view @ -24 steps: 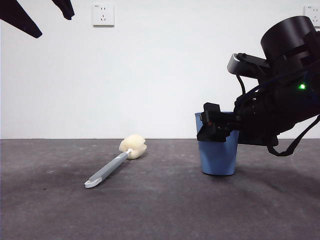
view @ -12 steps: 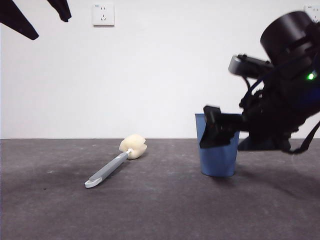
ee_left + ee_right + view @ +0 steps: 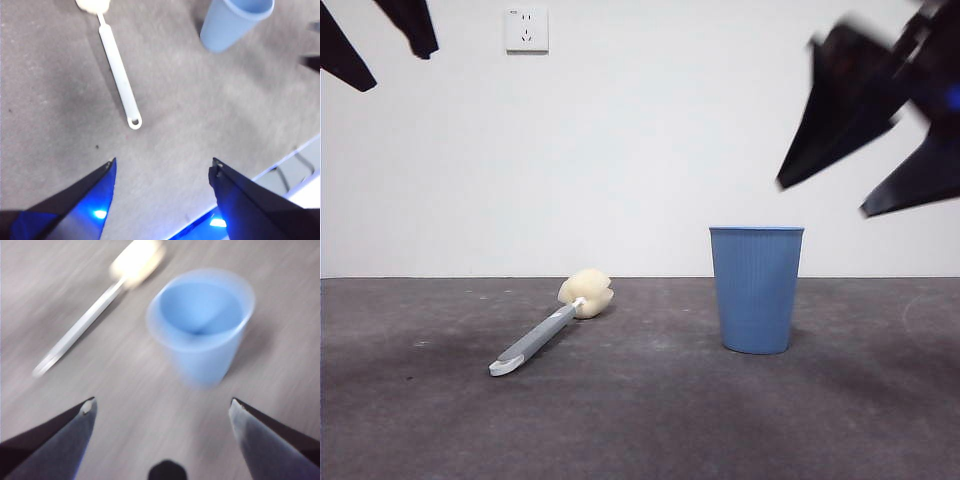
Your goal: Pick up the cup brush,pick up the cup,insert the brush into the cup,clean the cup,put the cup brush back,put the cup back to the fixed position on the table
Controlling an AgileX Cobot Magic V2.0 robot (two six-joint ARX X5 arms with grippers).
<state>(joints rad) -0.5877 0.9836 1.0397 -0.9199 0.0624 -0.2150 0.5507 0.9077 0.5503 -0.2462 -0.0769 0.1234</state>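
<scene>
below the open right pincer (image 3: 870, 170), the cup (image 3: 756, 290)

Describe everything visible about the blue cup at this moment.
The cup is blue, looks plastic, with fine vertical ribs, a smooth rim and walls tapering toward the base. It stands upright on the dark grey table, mouth open, and the right wrist view shows nothing inside it. Nothing grips or touches it: the right gripper is in the air above and to one side, jaws open. The cup brush lies on the table apart from it.
</scene>
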